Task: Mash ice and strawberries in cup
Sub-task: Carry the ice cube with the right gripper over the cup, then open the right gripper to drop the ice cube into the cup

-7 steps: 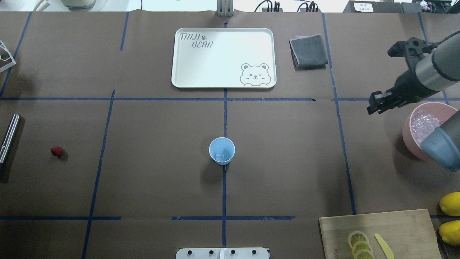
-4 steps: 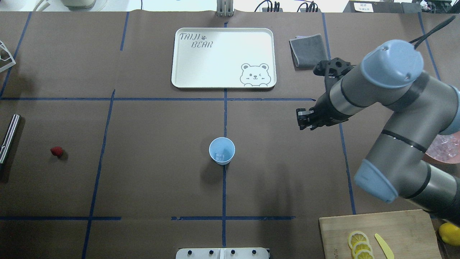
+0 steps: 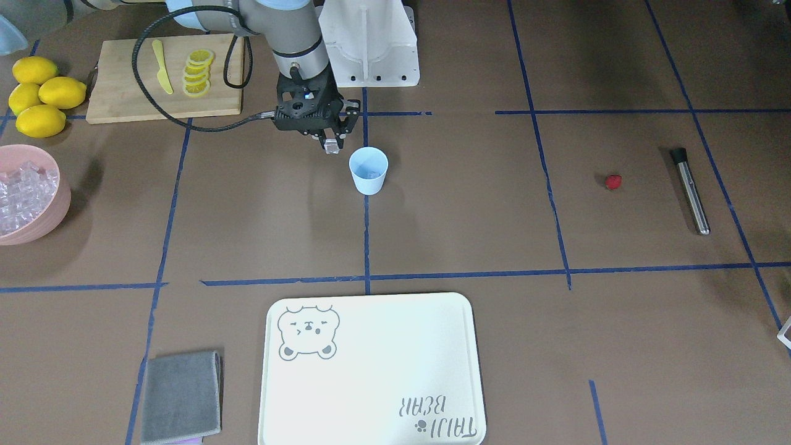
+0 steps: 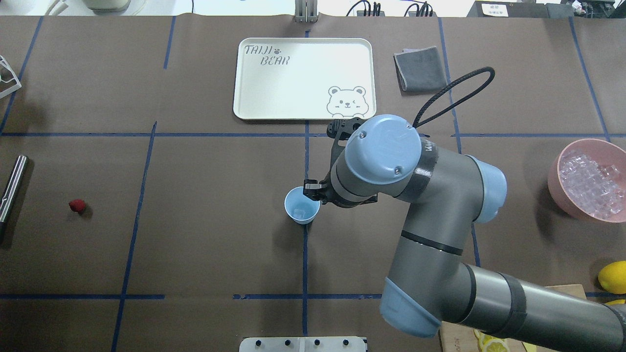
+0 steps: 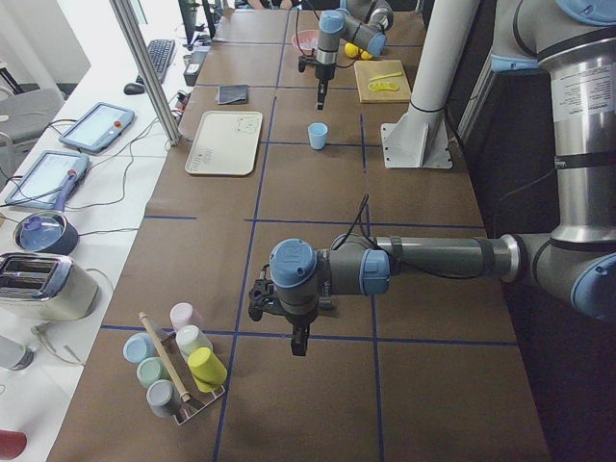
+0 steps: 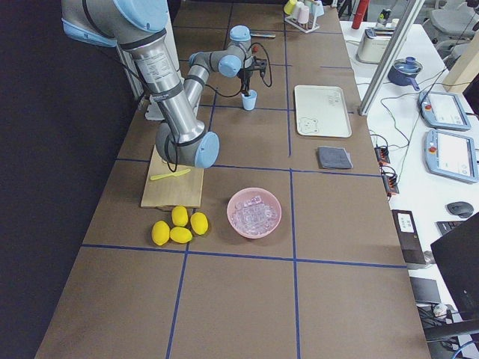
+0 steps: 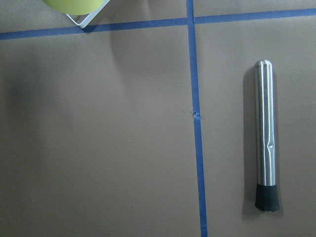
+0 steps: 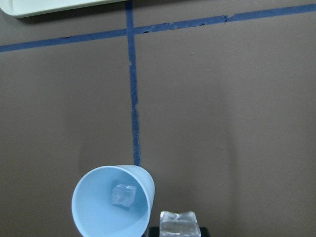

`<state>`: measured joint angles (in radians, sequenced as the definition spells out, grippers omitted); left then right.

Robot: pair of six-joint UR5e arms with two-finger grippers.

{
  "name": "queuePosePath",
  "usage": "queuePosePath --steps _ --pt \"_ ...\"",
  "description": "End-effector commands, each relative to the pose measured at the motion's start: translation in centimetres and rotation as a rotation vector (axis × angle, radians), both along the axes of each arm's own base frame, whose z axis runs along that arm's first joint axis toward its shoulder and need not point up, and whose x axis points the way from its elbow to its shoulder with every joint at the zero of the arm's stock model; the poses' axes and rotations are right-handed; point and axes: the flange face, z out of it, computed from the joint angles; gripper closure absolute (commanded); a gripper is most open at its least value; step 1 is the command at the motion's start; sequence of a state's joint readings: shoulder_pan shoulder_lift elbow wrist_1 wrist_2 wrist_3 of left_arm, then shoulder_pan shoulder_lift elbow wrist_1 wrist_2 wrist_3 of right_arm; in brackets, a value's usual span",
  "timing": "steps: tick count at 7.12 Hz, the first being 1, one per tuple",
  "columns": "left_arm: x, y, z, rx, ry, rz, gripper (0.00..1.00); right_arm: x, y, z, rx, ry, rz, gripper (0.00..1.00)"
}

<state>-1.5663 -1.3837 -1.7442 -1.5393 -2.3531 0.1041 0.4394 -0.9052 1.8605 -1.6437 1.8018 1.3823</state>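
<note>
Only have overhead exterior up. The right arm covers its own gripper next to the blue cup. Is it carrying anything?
Observer: Yes. In the front-facing view the right gripper is shut on one clear ice cube.
Operator: Over the cup yet?
Observer: Not quite. The right wrist camera shows the cube beside the rim of the cup, not over its mouth.
Operator: And the other arm? Not in my frame.
Observer: In the exterior left view the left gripper hangs above the table. Its wrist camera looks down on the steel muddler, which lies flat with nothing gripping it.
</note>
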Motion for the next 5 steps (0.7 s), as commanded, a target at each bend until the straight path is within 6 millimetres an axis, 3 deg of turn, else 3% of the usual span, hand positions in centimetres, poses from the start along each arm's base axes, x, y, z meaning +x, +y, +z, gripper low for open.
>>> queuePosePath --steps 1,3,4,5 --pt "0.0 0.0 0.1 -0.001 0.0 0.0 0.0 -3.3 1.1 -1.6 0.0 0.009 0.023 0.96" --pt "0.0 0.0 0.0 -0.001 0.0 0.0 0.0 -5.7 0.0 -2.9 -0.005 0.024 0.038 0.96" --pt "0.0 0.1 0.1 -0.004 0.0 0.0 0.0 -5.9 -0.1 -2.3 -0.006 0.035 0.039 0.95" --pt "0.0 0.0 0.2 -0.004 0.0 0.0 0.0 -5.9 -0.1 -2.1 0.0 0.039 0.034 0.71"
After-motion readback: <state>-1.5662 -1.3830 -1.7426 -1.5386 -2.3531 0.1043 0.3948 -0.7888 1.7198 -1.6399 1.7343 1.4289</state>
